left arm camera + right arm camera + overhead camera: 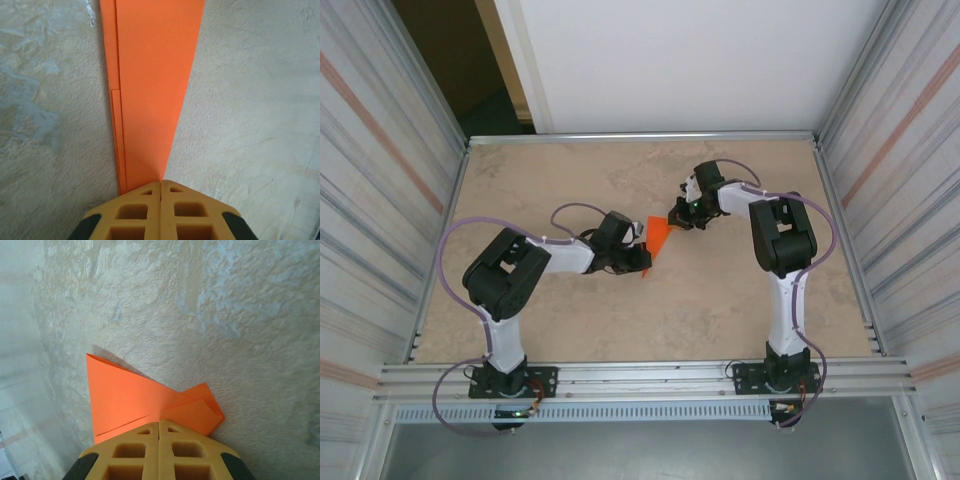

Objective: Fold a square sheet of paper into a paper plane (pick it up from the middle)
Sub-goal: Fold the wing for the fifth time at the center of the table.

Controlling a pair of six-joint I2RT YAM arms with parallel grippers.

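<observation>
The square sheet of paper now lies as a folded, pointed orange paper plane point(658, 238) on the table's middle, between my two grippers. In the left wrist view the paper plane point(155, 75) is a long layered wedge narrowing toward my left gripper point(160, 182), which is shut with its tips over the narrow end. My left gripper point(645, 262) sits at the lower left end. My right gripper point(672, 222) is at the upper right end. It is also shut point(159, 421), its tips over the wide end of the paper plane point(130, 395), where creased flaps overlap. Nothing shows between either pair of jaws.
The beige mottled tabletop point(570, 180) is bordered by corrugated metal walls point(380, 150) left and right and a white panel point(700, 60) behind. An aluminium rail point(640, 378) runs along the near edge by the arm bases.
</observation>
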